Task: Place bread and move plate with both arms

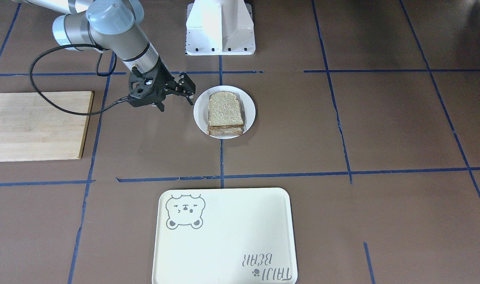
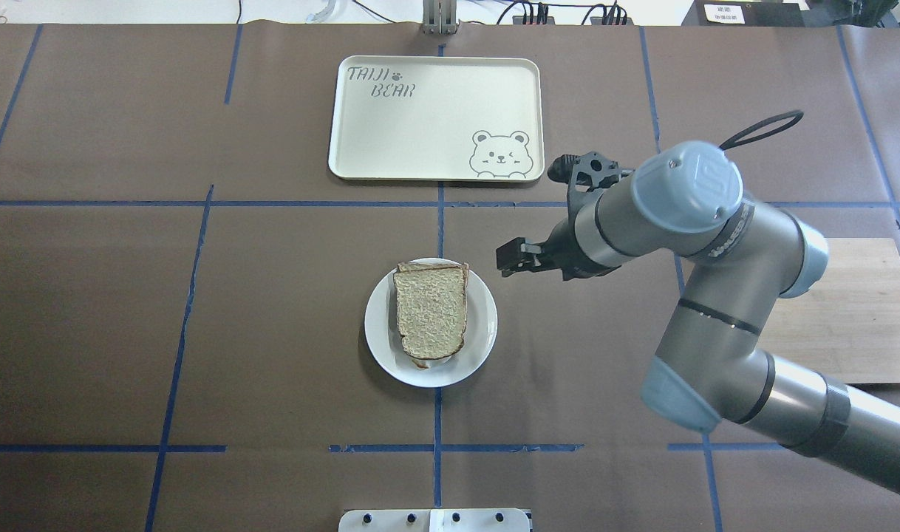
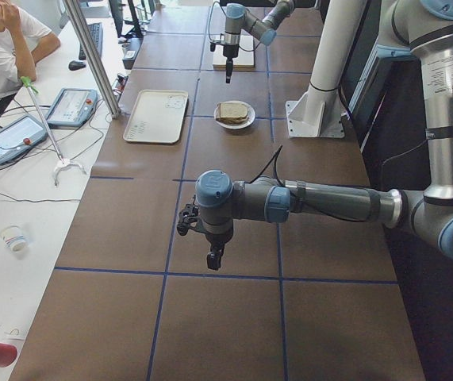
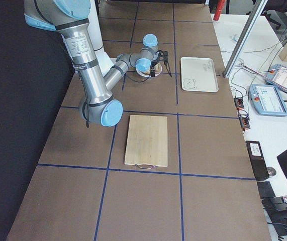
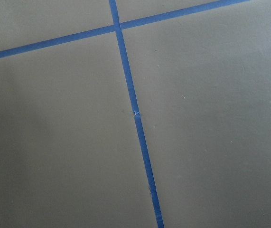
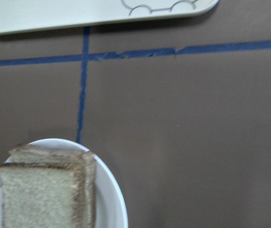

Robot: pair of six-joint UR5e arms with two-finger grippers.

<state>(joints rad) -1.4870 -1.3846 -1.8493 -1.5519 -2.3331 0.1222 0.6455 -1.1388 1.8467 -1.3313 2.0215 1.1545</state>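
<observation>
A bread slice (image 1: 224, 109) lies on top of a second slice on the white plate (image 1: 200, 114) near the table's middle. Both also show in the overhead view, bread (image 2: 430, 314) and plate (image 2: 484, 325), and in the right wrist view, bread (image 6: 40, 194) and plate (image 6: 110, 199). My right gripper (image 1: 176, 98) hovers just beside the plate, apart from it, open and empty; it shows in the overhead view too (image 2: 527, 260). My left gripper (image 3: 214, 255) hangs over bare table far from the plate. It shows only in the exterior left view, and it is open.
A cream bear tray (image 2: 435, 118) lies beyond the plate, across a blue tape line. A wooden cutting board (image 2: 849, 310) lies on my right under the right arm. The white pedestal (image 1: 220, 27) stands at the robot's base. An operator (image 3: 4, 48) sits at a side desk.
</observation>
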